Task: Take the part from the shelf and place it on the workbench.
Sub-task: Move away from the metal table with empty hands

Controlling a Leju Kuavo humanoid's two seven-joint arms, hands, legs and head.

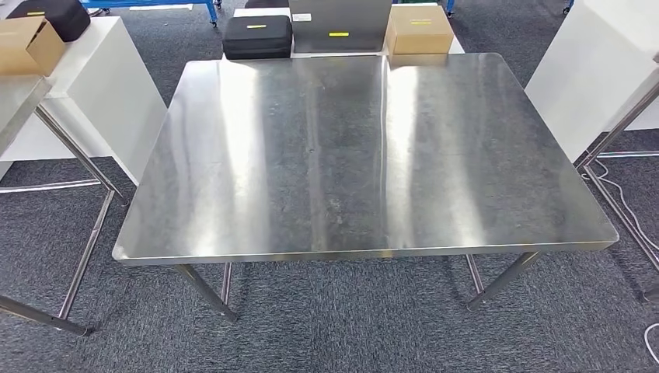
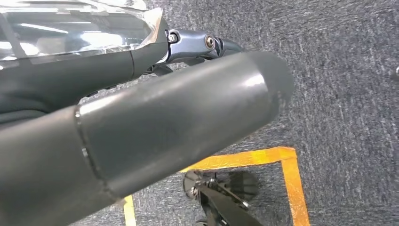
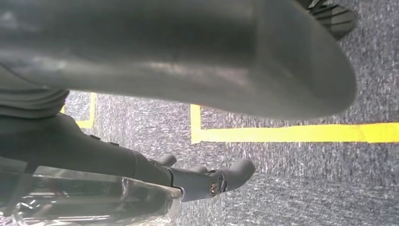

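The steel workbench stands straight ahead in the head view, its top bare. Both arms hang low over the carpet. In the left wrist view, my left hand has its dark fingers open and empty, clear film covering the hand itself, with the thick thumb apart from them. In the right wrist view, my right hand has its fingers open and empty, with the same kind of clear film covering the hand itself.
White cabinets flank the bench at left and right. A black case and a cardboard box sit beyond its far edge. A second steel table is at left. Yellow floor tape marks the carpet.
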